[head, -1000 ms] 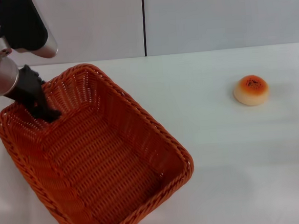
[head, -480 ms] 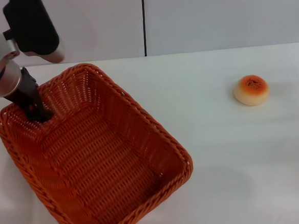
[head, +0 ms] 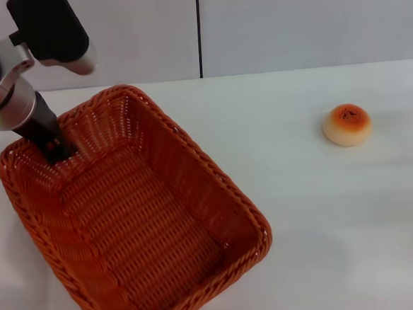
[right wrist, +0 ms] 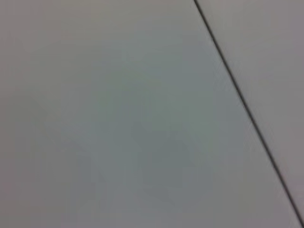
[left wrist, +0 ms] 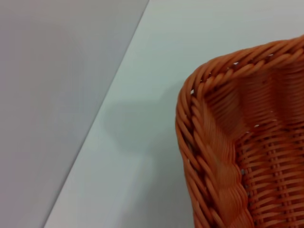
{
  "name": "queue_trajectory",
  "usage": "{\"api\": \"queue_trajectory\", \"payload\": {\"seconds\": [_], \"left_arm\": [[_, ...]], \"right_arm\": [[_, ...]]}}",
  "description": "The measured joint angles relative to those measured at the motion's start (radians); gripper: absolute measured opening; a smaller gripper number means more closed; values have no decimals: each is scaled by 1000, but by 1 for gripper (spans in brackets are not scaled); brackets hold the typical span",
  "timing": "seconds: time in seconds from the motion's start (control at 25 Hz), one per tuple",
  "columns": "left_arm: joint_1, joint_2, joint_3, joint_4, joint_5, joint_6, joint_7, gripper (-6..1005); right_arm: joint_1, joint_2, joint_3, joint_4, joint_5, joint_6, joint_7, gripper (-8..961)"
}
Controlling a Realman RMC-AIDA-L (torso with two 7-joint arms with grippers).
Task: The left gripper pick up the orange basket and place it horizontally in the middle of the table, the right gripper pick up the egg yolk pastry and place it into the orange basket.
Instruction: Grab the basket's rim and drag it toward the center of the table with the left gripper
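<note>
The orange basket (head: 139, 209) lies at an angle on the left half of the white table (head: 324, 218), with nothing inside it. My left gripper (head: 56, 148) is at the basket's far left end, its dark fingers closing over the rim there. The left wrist view shows a corner of that braided rim (left wrist: 204, 156) up close over the tabletop. The egg yolk pastry (head: 346, 124) sits alone at the right side of the table, well apart from the basket. My right gripper appears in no view; its wrist camera shows only plain grey surface.
A grey wall with a dark vertical seam (head: 198, 31) stands behind the table. White tabletop stretches between the basket and the pastry.
My left arm has shifted slightly up and to the right, and the basket has moved a little with it, its far rim rising.
</note>
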Motion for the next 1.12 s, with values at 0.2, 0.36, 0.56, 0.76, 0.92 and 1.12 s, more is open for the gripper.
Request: {"api": "queue_trajectory", "payload": {"seconds": [0.2, 0.36, 0.56, 0.76, 0.92, 1.12], "left_arm": [[-34, 1, -68, 32, 0, 38, -152, 272], [-101, 0, -153, -2, -1, 76, -310, 255], [-140, 0, -229, -9, -7, 101, -463, 242], [-176, 1, -315, -42, -3, 126, -614, 232], [-192, 2, -361, -82, 3, 131, -643, 225], [-228, 8, -506, -199, 4, 131, -647, 226]], "right_arm": [[4, -3, 99, -36, 1, 1, 4, 605], [17, -4, 167, -120, 1, 29, 5, 605], [40, -10, 194, -186, 2, 99, 5, 605], [80, -70, 209, -195, 2, 195, 5, 605], [93, -94, 217, -197, 2, 236, 2, 605], [111, -119, 212, -195, 2, 280, 2, 604]]}}
